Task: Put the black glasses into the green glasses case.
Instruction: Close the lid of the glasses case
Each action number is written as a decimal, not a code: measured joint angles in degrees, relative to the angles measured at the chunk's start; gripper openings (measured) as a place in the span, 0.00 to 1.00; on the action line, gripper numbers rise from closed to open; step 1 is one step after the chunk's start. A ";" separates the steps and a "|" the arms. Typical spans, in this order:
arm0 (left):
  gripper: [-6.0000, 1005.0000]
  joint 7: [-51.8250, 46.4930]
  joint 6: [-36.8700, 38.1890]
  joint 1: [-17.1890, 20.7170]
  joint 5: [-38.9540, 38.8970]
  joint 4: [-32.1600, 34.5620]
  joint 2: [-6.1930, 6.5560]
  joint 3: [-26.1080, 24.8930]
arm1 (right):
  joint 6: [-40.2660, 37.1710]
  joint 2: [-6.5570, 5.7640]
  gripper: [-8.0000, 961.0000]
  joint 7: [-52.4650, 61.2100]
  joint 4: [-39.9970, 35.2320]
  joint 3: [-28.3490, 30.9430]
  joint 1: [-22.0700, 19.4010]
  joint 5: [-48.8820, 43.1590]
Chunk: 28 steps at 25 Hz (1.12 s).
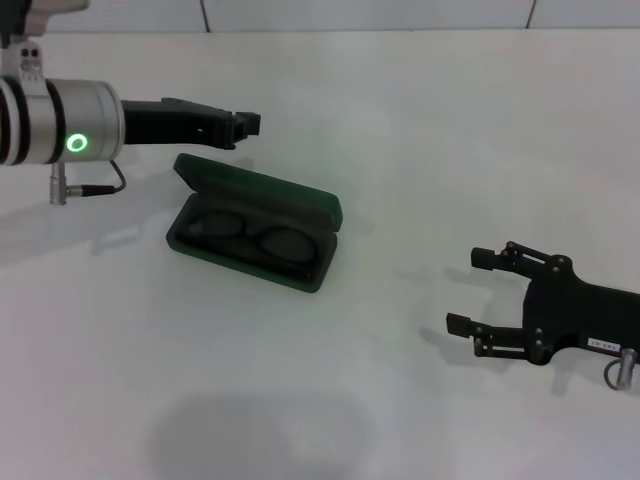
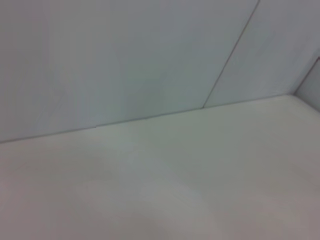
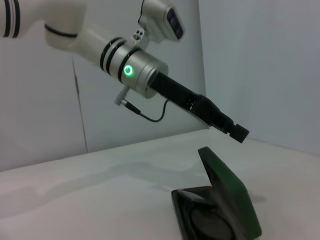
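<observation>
The green glasses case (image 1: 300,203) lies open on the white table, its lid raised at the back. Inside its tray rest the black glasses (image 1: 250,238), lenses side by side. In the right wrist view the case (image 3: 235,200) stands with its lid up and a lens of the glasses (image 3: 210,225) shows in the tray. My left gripper (image 1: 250,124) hovers just behind and above the lid's left end, shut and holding nothing; it also shows as the left gripper (image 3: 239,132) above the lid. My right gripper (image 1: 470,290) hovers open over the table's right, well apart from the case.
The left wrist view holds only bare table (image 2: 175,190) and a panelled wall (image 2: 150,60). A cable (image 1: 95,188) hangs from the left arm's wrist. The wall's base (image 1: 300,30) runs along the far table edge.
</observation>
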 joint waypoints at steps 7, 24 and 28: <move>0.05 -4.09 -3.58 1.29 0.79 0.64 -0.19 3.59 | 0.01 -0.16 0.91 0.04 0.03 0.08 0.01 -0.02; 0.05 -6.12 -26.15 6.86 -7.97 -0.70 -0.44 22.68 | 0.44 -0.15 0.91 -0.29 -0.06 1.22 0.18 -0.10; 0.06 -5.76 -27.18 7.38 -8.10 -0.62 -0.39 24.50 | 0.44 -0.18 0.91 -0.30 -0.15 1.22 0.16 -0.12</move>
